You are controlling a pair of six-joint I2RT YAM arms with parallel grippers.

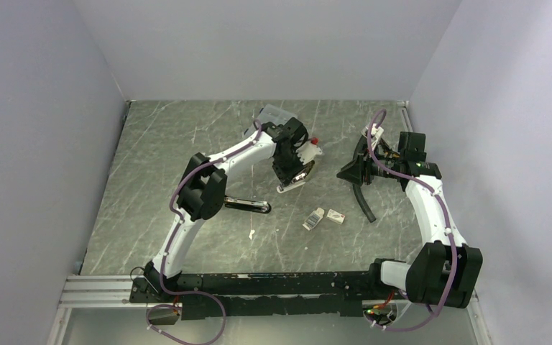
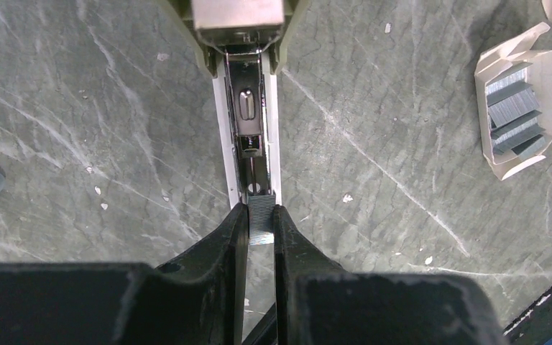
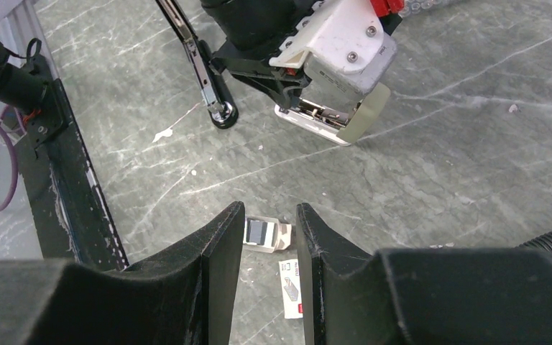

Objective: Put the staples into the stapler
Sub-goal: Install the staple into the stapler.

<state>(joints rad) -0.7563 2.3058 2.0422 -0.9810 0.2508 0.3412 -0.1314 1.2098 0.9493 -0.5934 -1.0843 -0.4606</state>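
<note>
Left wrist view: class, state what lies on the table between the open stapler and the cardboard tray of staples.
Nothing but bare marbled tabletop with tiny white flecks between stapler and tray, shown in the left wrist view.

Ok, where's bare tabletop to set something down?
Roomiest is the far-left tabletop, between the wall and the left arm. There is also the near strip between the staple tray and the front rail. The middle is crowded, around the stapler, tray, sleeve and hose.
</note>
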